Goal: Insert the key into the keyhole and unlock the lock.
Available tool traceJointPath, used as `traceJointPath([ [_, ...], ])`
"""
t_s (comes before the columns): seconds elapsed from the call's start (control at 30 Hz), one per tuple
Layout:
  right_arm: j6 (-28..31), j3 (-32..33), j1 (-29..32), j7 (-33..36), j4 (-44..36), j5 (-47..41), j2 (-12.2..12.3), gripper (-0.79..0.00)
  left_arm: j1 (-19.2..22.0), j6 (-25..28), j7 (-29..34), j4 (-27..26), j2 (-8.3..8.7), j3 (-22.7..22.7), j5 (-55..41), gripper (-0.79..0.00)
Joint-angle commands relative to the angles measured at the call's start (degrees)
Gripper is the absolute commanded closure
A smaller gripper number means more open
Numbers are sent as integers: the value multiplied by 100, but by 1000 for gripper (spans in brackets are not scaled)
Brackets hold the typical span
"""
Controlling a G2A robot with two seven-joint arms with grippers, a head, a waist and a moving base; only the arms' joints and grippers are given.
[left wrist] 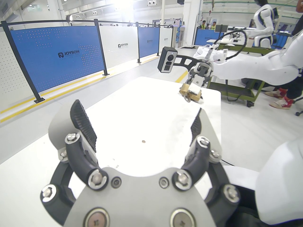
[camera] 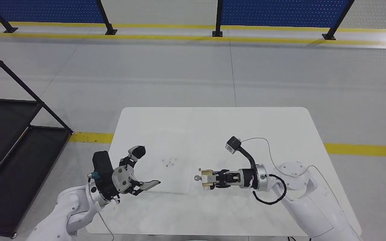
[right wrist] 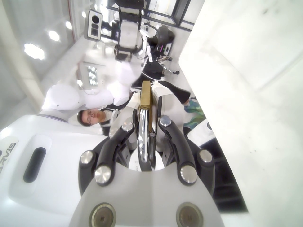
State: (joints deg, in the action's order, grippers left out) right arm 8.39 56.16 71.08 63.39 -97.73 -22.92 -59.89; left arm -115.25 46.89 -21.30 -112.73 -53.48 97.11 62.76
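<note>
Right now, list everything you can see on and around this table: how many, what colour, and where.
padlock: one, brass with a chrome shackle, gripped by the right gripper over the table
key: one, silver, apparently sticking out of the padlock's end, toward the left gripper
table: one, white, under both arms
rack: one, black, on the floor beside the table on the left arm's side
barrier panels: several, blue, beyond the table
floor lines: several, yellow, passing behind and under the table
left gripper: one, black pads, open, holding nothing, over the table
right gripper: one, shut on the padlock
</note>
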Motion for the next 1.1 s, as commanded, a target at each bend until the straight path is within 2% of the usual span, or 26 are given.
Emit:
traceJointPath([
  [0.0,0,0,0,0,0,0,0,0,0,0,0,0,0,0,-2,-785],
  [0.33,-45,8,12,-84,31,22,0,0,0,0,0,0,0,0,-2,-785],
  [0.53,-856,22,-241,-625,481,538,-10,0,0,0,0,0,0,0,-2,-785],
  [0.8,-1515,-117,-766,-992,977,1428,-50,0,0,0,0,0,0,0,-2,-785],
  [1.07,-2019,-91,-1307,-1246,1701,1851,-95,0,0,0,0,0,0,0,-2,-785],
])
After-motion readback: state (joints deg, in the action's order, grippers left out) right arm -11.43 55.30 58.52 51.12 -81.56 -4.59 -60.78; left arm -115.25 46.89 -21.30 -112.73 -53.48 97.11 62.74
